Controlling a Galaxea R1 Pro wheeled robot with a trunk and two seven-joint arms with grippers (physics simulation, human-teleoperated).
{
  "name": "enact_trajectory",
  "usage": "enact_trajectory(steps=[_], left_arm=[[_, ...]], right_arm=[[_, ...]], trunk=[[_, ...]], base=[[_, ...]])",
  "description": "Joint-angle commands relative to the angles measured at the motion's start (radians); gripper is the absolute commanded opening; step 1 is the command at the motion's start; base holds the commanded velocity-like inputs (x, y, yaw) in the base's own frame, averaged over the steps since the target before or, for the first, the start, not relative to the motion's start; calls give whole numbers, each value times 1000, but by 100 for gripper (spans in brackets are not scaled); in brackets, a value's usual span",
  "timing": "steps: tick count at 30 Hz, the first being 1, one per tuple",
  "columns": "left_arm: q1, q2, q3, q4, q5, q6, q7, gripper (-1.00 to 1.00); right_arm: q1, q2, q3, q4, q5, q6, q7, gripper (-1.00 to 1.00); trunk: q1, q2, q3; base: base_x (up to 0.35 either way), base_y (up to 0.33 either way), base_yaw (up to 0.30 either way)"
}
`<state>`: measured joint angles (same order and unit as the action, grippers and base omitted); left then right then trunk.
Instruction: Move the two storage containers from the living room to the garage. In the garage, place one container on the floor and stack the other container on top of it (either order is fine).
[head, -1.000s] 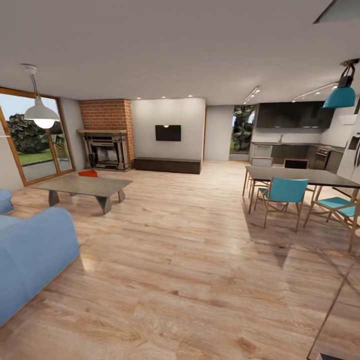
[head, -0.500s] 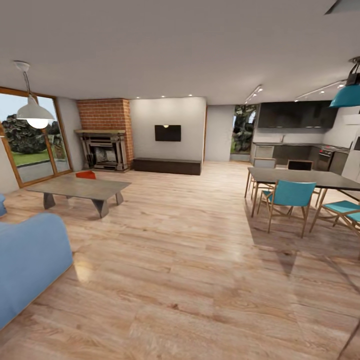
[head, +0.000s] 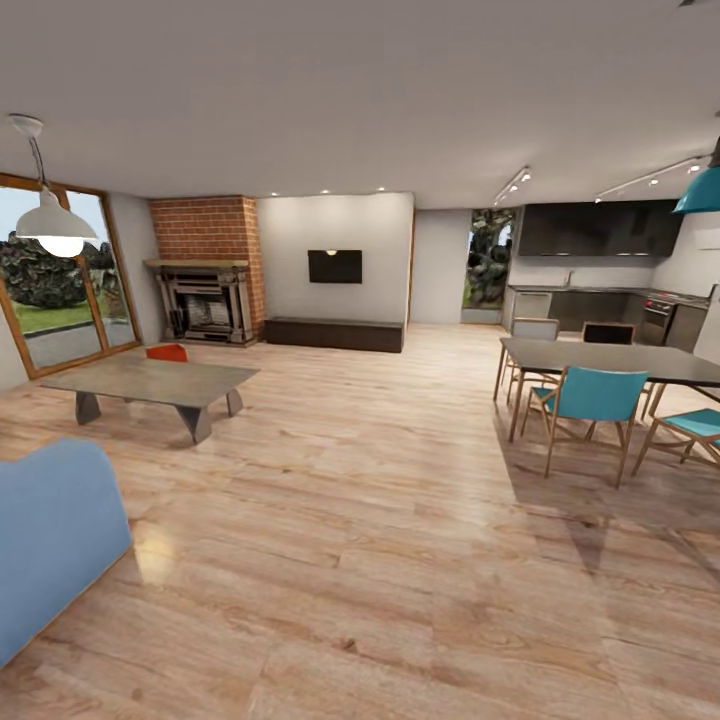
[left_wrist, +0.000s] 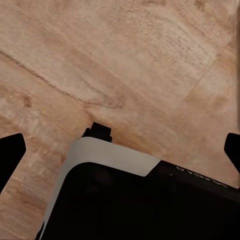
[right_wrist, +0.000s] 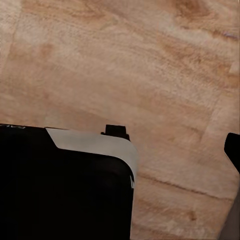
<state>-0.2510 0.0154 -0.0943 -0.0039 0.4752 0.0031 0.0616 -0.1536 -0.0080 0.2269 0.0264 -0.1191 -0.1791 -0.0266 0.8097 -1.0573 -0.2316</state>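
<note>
One orange-red storage container (head: 167, 352) peeks over the far side of the low grey coffee table (head: 150, 381) in the living room, at the left of the head view; the other container is out of view. Beyond it are the red brick fireplace (head: 205, 270), the black wall TV (head: 335, 266) and the long dark bench (head: 334, 333). In the left wrist view my left gripper (left_wrist: 121, 150) hangs open over the wood plank floor, its fingertips (left_wrist: 10, 155) far apart with nothing between them. My right gripper (right_wrist: 120, 150) is likewise open above the planks, with one fingertip (right_wrist: 233, 149) showing.
A blue sofa (head: 50, 540) stands at the near left. A dark dining table (head: 620, 362) with teal chairs (head: 592, 400) is at the right, the dark kitchen (head: 600, 270) behind it. Wide bare plank floor (head: 360, 480) runs between them. My dark base (left_wrist: 140, 205) shows under each wrist.
The camera has rolled forward into the room: the sofa slips out at lower left and the dining table drifts right. No object has moved.
</note>
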Motion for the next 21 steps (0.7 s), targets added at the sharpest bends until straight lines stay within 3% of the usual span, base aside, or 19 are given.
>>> enact_trajectory(steps=[1, 21], left_arm=[[-1, 0, -9, 0, 8, 0, 3, 100], [-1, 0, -9, -1, 8, 0, 3, 100]], right_arm=[[-1, 0, 10, 3, -8, -6, 0, 100], [-1, 0, 17, 3, 4, -9, 5, 100]], trunk=[[1, -1, -1], [1, -1, -1]], base=[[322, 0, 0], [322, 0, 0]])
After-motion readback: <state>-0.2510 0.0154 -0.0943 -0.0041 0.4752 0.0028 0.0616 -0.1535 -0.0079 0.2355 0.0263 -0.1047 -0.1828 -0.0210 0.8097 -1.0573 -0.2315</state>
